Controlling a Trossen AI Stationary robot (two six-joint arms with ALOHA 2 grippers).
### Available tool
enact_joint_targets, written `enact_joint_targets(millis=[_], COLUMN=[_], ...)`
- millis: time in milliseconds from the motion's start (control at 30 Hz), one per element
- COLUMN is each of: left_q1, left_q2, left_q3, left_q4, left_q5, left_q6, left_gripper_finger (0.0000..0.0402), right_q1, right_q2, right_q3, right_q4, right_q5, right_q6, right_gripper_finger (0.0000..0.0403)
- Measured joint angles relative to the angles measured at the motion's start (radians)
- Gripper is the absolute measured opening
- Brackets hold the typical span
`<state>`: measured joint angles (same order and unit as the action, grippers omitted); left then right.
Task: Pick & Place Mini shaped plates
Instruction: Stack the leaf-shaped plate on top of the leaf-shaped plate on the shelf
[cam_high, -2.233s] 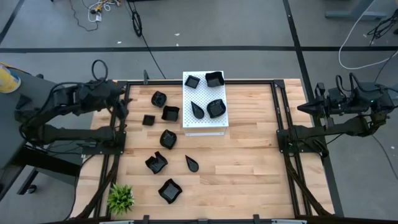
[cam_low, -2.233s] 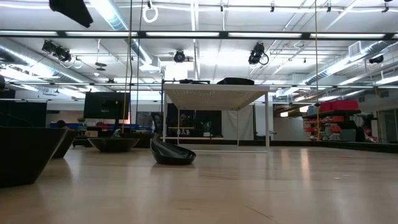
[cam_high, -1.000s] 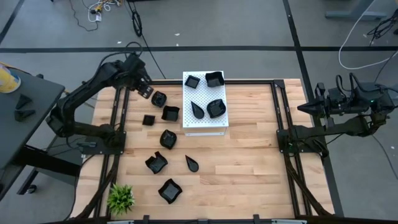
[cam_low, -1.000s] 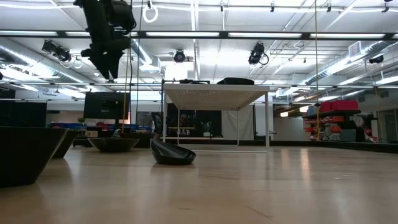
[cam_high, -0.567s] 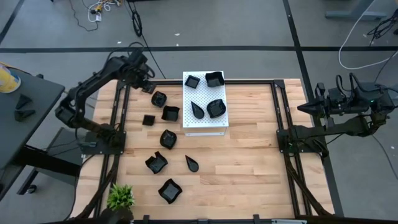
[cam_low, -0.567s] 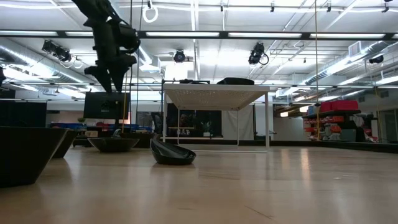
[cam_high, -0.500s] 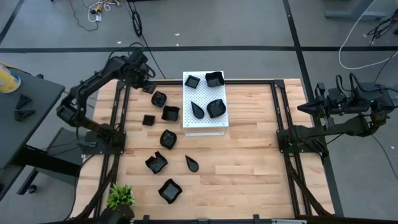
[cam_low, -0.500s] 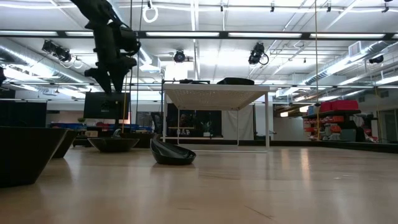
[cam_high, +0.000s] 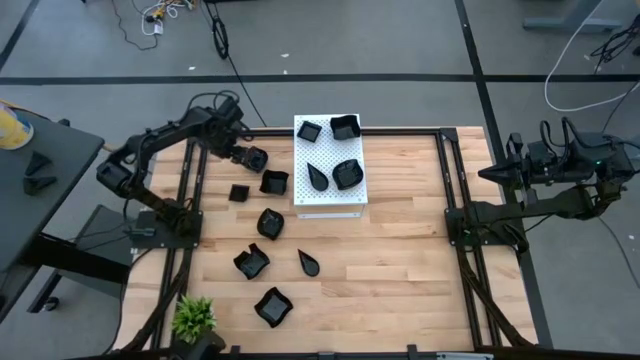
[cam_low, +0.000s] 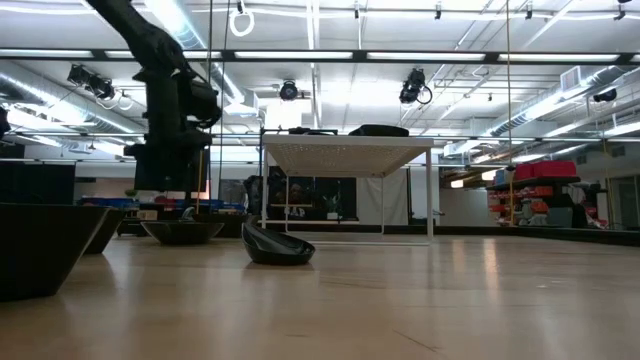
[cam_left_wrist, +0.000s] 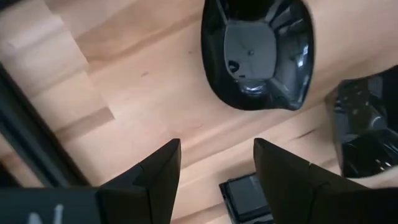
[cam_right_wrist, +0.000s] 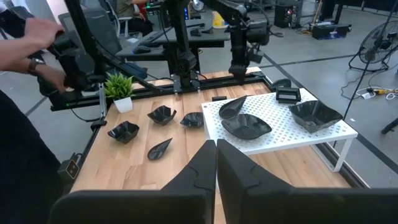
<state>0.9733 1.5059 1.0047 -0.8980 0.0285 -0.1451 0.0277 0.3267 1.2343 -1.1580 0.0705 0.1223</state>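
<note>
Seven glossy black mini plates lie on the wooden table, among them a rounded one (cam_high: 256, 158), an angular one (cam_high: 274, 182) and a small square one (cam_high: 238, 192). Four more sit on the white perforated board (cam_high: 352, 200), which stands on thin legs (cam_low: 347, 150). My left gripper (cam_high: 240, 152) hangs open, pointing down, just left of the rounded plate (cam_left_wrist: 256, 53); its fingers (cam_left_wrist: 216, 149) are over bare wood beside that plate. The angular plate (cam_left_wrist: 367, 124) and the square plate (cam_left_wrist: 245, 196) show nearby. My right gripper (cam_right_wrist: 216, 149) is shut, parked at the table's right edge (cam_high: 510, 170).
A small green plant (cam_high: 195, 318) stands at the near left corner. Black frame rails (cam_high: 188, 200) run along both sides of the table. A teardrop plate (cam_low: 277, 247) lies before the board in the low view. A person's hand (cam_right_wrist: 37, 37) shows beyond the table.
My left arm has swung from the table's left edge toward the far left plates. In the last second its gripper has come down and moved a little toward the middle of the table, ending beside the rounded plate. No plate has moved.
</note>
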Motion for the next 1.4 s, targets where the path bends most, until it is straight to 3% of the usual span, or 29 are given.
enact_joint_targets(millis=[600, 767, 1133, 1400], left_q1=[-0.003, -0.028, -0.118, -0.165], left_q2=[0.000, -0.010, -0.184, -0.212], left_q3=[-0.148, -0.148, -0.148, -0.148], left_q4=[0.323, 0.315, 0.225, 0.166], left_q5=[0.021, 0.015, 0.009, -0.044], left_q6=[-0.180, -0.185, -0.162, -0.272], left_gripper_finger=[0.0209, 0.0209, 0.0209, 0.0208], right_q1=[0.000, 0.000, 0.000, 0.000], right_q2=[0.000, 0.000, 0.000, 0.000], right_q3=[0.000, 0.000, 0.000, 0.000], right_q4=[0.000, 0.000, 0.000, 0.000], right_q5=[0.000, 0.000, 0.000, 0.000], right_q6=[0.000, 0.000, 0.000, 0.000], right_gripper_finger=[0.0019, 0.0019, 0.0019, 0.0019])
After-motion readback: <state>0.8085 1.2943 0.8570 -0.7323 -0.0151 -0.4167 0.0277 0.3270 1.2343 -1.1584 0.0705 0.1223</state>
